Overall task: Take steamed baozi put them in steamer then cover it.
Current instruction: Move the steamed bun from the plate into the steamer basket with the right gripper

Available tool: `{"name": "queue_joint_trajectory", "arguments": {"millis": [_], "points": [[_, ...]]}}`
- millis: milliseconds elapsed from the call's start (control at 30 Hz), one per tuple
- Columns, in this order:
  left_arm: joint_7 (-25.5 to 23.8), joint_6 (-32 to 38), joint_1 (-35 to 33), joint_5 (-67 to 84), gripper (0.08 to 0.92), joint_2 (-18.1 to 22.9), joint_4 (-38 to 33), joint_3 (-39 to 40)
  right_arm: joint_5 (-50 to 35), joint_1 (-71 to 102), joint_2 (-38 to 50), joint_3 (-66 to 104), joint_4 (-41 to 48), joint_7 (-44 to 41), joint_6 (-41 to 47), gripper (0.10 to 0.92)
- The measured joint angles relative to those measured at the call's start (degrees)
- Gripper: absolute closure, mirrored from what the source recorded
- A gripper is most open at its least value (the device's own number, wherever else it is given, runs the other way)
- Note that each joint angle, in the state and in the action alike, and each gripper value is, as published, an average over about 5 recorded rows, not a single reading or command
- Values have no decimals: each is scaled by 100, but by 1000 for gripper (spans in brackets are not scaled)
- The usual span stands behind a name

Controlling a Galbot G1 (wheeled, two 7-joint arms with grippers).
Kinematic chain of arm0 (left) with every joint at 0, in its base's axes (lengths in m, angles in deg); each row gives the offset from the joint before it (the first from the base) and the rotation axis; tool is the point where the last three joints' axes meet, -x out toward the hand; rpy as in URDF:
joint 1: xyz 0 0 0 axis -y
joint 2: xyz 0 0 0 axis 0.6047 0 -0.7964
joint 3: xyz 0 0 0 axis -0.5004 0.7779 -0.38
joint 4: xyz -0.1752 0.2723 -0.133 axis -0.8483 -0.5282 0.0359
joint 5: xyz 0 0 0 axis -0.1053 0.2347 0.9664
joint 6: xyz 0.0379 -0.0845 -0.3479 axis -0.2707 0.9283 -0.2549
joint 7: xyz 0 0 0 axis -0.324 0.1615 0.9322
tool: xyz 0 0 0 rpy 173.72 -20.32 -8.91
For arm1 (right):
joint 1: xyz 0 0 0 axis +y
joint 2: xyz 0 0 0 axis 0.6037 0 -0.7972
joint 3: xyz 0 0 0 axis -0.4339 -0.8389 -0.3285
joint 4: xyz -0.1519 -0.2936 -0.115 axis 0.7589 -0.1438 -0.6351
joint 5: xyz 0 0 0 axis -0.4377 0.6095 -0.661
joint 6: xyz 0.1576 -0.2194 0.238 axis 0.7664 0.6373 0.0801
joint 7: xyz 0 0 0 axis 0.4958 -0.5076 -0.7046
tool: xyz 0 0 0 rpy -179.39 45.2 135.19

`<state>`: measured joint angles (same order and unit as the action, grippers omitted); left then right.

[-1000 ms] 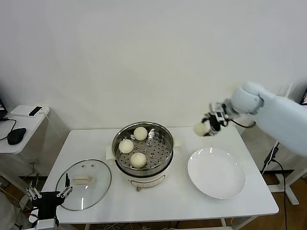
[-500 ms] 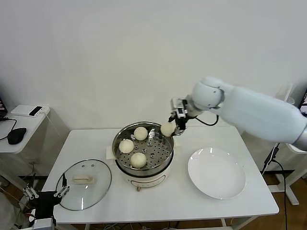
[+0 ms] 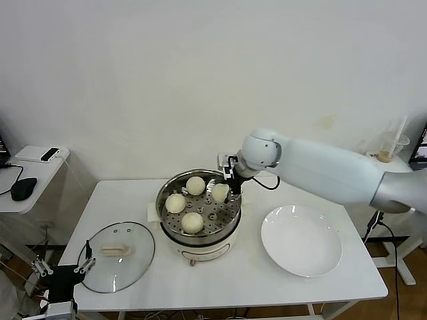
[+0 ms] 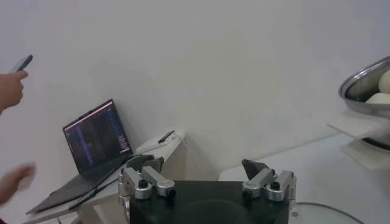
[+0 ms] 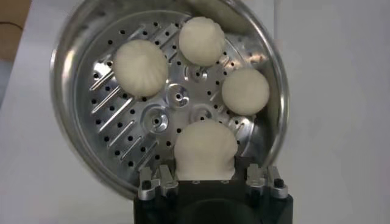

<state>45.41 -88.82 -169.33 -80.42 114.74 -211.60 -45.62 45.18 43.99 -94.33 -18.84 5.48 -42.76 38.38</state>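
We see a shiny metal steamer (image 3: 199, 207), smooth soft-looking buns (image 5: 140, 68), a clear glass lid (image 3: 117, 257), and a glossy white plate (image 3: 301, 241).

Four buns (image 5: 141, 67), one steamer (image 3: 168, 196), one glass lid (image 3: 137, 257), one white plate (image 3: 301, 241), three tables (image 3: 280, 280).

No legible text, label or number anywhere.
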Motion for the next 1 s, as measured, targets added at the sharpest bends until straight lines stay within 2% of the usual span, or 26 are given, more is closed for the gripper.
{"name": "queue_joint_trajectory", "arguments": {"millis": [533,633,800,1000], "points": [[12,8,16,27,177,1,23,-67,181,342,-540,34,588,211,47,412],[15,10,12,30,177,5,23,-74,199,373,-595,49,646,238,51,367],[20,12,3,32,177,14,20,-75,218,381,-608,91,660,228,76,236],[23,14,-6,34,177,21,13,-72,158,271,-508,210,534,173,127,203]]}}
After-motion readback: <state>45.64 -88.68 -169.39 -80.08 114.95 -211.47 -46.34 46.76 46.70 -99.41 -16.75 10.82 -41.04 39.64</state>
